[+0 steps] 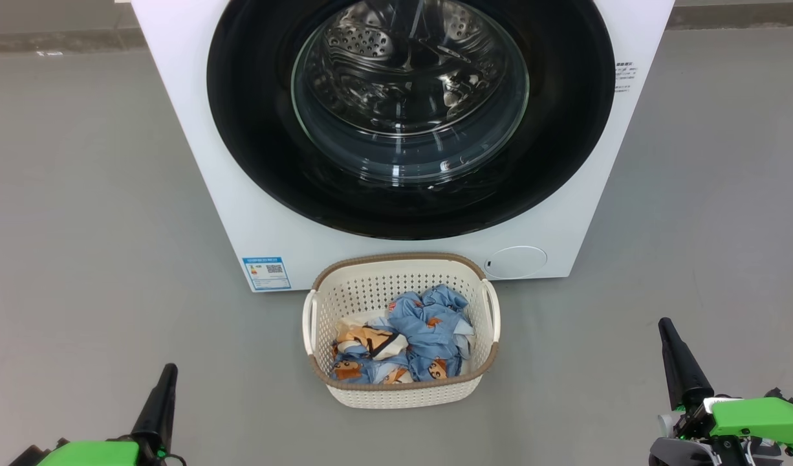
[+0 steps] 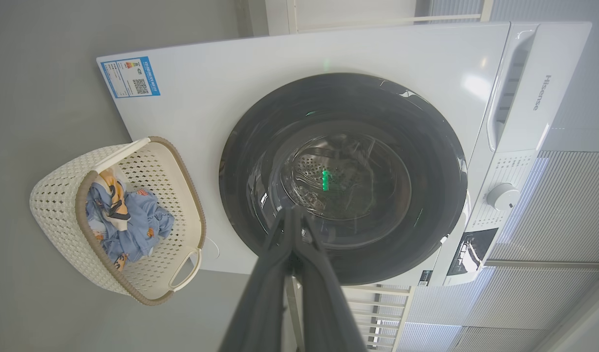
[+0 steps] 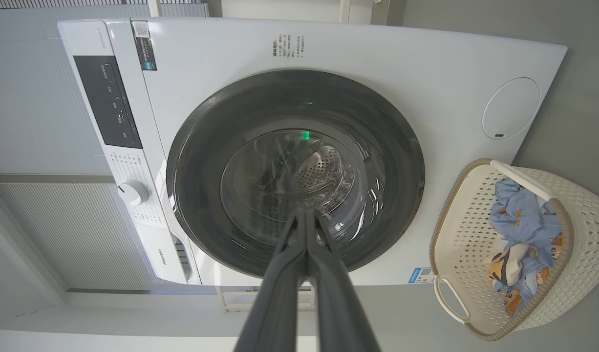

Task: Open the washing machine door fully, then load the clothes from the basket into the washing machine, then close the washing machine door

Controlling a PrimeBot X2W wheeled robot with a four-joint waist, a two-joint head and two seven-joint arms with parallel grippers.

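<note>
Both the left claw (image 1: 168, 370) and right claw (image 1: 664, 323) sit clenched empty since the washing machine door (image 1: 254, 136) isn't opened yet, basket (image 1: 401, 257) of clothes (image 1: 429, 330) parked on the floor (image 1: 79, 226) just below it for easy loading.

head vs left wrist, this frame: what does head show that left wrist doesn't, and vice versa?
Head: right gripper, shut, at lower right. Left wrist: control knob and brand lettering at the machine's top. Both: door closed, basket holding the clothes, blue label, left gripper shut.
</note>
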